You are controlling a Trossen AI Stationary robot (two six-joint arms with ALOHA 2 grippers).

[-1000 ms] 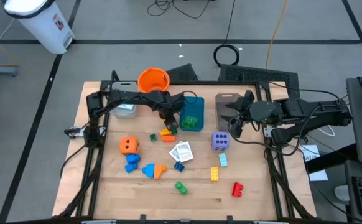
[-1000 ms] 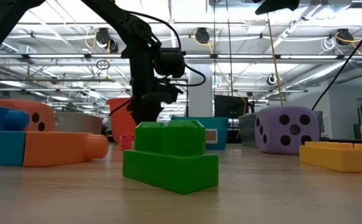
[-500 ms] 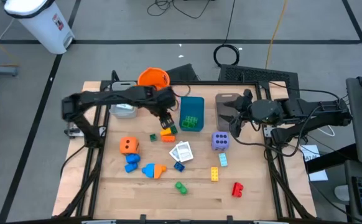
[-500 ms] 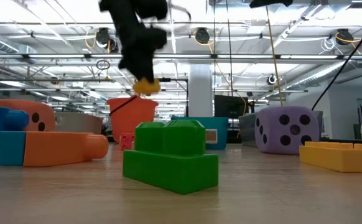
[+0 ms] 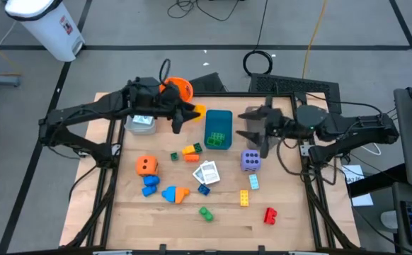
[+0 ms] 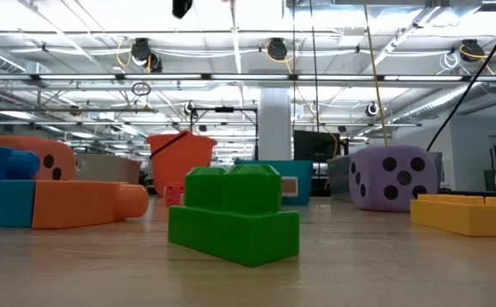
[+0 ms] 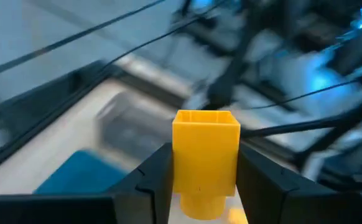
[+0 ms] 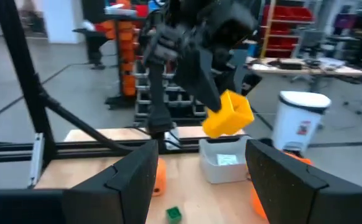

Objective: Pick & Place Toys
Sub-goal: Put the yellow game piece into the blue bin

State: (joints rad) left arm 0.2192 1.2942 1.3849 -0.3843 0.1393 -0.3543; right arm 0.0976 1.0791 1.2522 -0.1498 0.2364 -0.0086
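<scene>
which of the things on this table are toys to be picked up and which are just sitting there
Toys for the job: yellow brick held in the left claw; orange die; purple die; white cards; green brick; red brick.

Just lying about: orange bucket; teal tray; grey tray.

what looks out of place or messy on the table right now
Nothing looks damaged or spilled. Toys lie scattered loose on the table, among them the orange die, the purple die and the white cards. The left gripper holds a yellow brick in the air beside the teal tray.
</scene>
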